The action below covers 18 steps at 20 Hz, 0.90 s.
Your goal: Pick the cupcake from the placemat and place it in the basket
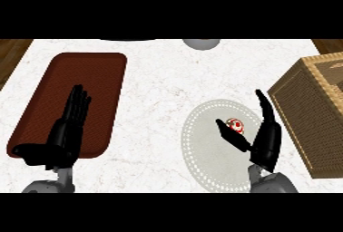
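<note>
A small cupcake (235, 125) with red and white topping sits on a round pale placemat (204, 149) at centre right. My right hand (267, 140) stands just right of it, fingers straight and thumb spread toward it, so the cupcake lies between thumb and fingers, not held. A wicker basket (315, 108) stands at the right edge, its wall close beside that hand. My left hand (64, 136) rests open at the left, fingers straight, over the brown mat.
A dark brown rectangular mat (94, 77) lies on the white marble counter (154, 104) at the left. A grey rounded object (202, 44) shows at the counter's far edge. Wooden floor shows at the top corners.
</note>
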Each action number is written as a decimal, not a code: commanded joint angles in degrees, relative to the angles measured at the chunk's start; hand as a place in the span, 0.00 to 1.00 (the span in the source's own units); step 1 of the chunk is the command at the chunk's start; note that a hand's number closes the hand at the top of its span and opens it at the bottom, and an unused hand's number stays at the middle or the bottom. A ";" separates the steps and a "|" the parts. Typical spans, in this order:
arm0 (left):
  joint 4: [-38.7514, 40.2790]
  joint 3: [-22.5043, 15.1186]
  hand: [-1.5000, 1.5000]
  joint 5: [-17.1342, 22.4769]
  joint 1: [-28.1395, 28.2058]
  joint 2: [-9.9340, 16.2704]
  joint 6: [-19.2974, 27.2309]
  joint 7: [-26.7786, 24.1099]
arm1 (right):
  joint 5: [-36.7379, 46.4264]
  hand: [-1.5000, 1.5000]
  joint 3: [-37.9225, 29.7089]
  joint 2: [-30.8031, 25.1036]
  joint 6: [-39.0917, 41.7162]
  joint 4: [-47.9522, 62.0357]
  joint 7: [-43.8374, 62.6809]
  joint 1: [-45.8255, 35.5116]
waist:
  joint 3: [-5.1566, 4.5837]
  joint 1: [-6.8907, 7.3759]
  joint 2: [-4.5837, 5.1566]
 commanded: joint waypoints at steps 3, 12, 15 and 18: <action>0.18 1.66 0.50 0.19 0.48 1.13 0.32 0.53 | 12.74 0.00 -5.76 -5.07 7.28 3.46 17.54 1.36 | -0.50 -2.47 -0.46; -0.79 0.32 0.50 -0.25 1.24 0.71 0.00 0.76 | 14.80 0.00 -0.36 -6.24 39.38 -6.85 42.27 -7.12 | -0.20 -0.42 -1.03; -1.02 0.26 0.50 -0.21 0.46 0.25 0.39 1.49 | 13.70 0.00 1.12 -2.94 48.70 -12.73 51.87 -12.25 | 0.10 -0.25 -0.81; -2.58 -1.50 0.50 -0.86 2.16 -0.53 0.33 1.22 | 14.07 0.00 -0.67 -1.04 56.04 -14.55 59.84 -18.42 | 0.28 0.65 -0.52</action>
